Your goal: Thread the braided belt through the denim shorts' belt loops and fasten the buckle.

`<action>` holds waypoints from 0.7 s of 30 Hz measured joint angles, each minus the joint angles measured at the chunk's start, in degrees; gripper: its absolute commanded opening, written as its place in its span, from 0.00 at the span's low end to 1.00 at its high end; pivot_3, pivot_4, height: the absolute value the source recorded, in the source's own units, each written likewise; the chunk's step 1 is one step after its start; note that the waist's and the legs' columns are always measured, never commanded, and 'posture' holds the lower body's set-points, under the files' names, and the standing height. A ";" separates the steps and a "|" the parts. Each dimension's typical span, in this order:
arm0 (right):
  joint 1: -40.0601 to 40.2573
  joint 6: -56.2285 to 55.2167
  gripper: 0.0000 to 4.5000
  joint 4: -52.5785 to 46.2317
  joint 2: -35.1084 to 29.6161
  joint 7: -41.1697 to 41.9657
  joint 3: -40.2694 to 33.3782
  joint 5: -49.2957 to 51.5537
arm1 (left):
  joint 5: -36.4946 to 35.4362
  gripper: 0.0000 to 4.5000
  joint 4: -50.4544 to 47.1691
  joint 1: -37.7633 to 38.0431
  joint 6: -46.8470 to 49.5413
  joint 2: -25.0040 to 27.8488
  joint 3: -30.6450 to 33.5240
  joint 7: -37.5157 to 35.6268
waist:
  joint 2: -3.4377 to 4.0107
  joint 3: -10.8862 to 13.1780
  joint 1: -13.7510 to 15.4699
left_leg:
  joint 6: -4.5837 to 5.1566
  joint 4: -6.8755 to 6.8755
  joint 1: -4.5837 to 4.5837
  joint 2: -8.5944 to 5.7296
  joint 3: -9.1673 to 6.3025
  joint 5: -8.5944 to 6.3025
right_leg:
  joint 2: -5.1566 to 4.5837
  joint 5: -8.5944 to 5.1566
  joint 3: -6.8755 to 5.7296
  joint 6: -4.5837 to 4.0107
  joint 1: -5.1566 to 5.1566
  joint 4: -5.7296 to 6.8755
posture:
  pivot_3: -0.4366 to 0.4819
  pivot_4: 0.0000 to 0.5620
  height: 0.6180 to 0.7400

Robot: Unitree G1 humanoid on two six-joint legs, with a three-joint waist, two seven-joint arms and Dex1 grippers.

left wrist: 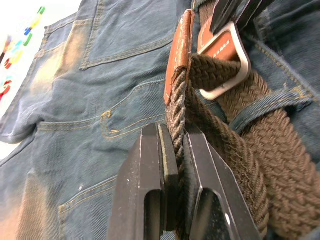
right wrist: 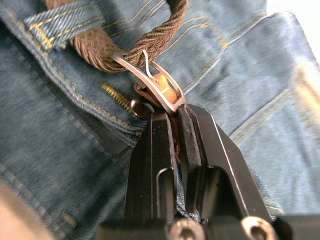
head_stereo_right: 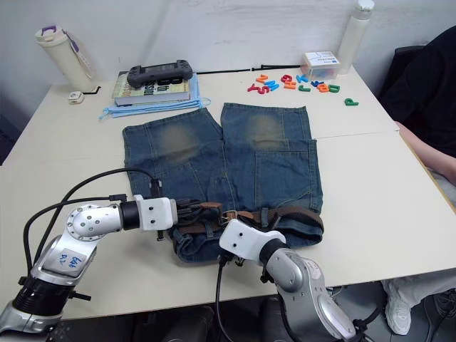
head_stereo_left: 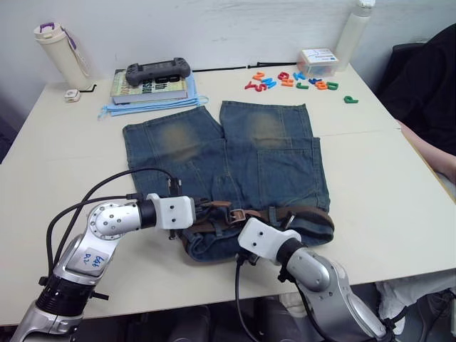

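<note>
belt (head_stereo_left: 306, 214) lies along the shorts' (head_stereo_left: 235, 157) waistband. left gripper (left wrist: 172, 150) pinches the braid; right gripper (right wrist: 175, 125) clamps the leather behind the buckle (right wrist: 150, 82). keep both steady, feed the tip straight so the prong catches.

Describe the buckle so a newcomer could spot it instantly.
Find the denim shorts spread mid-table, then follow the braided belt along the waistband nearest the robot. The buckle is the silver metal frame between both grippers, the only shiny part there.
</note>
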 measured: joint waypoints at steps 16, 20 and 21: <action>-1.49 -13.45 0.01 4.91 2.19 -4.65 -2.07 -10.74 | 1.40 0.00 0.31 -4.83 4.44 0.15 0.23 0.14 | -0.01 0.00 -0.11 | 0.00 0.01 -0.01 -0.01 0.02 0.00 | 0.04 -0.03 0.01 -0.06 -0.03 0.03 | 0.48 0.27 0.92; -0.19 -13.48 0.01 5.57 4.40 -4.35 -2.83 -11.14 | 1.40 0.00 0.31 -5.00 4.91 0.15 0.19 0.03 | -0.01 0.00 -0.19 | -0.01 -0.02 -0.01 0.01 0.01 0.00 | 0.06 -0.04 0.01 -0.08 -0.04 0.05 | 0.48 0.27 0.92; 0.13 -13.48 0.01 5.96 4.62 -4.28 -3.02 -11.14 | 1.40 0.00 0.31 -4.98 4.95 0.15 0.17 -0.02 | -0.01 0.01 -0.20 | -0.01 -0.01 -0.01 0.00 0.02 0.00 | 0.06 -0.04 0.01 -0.08 -0.04 0.05 | 0.48 0.27 0.92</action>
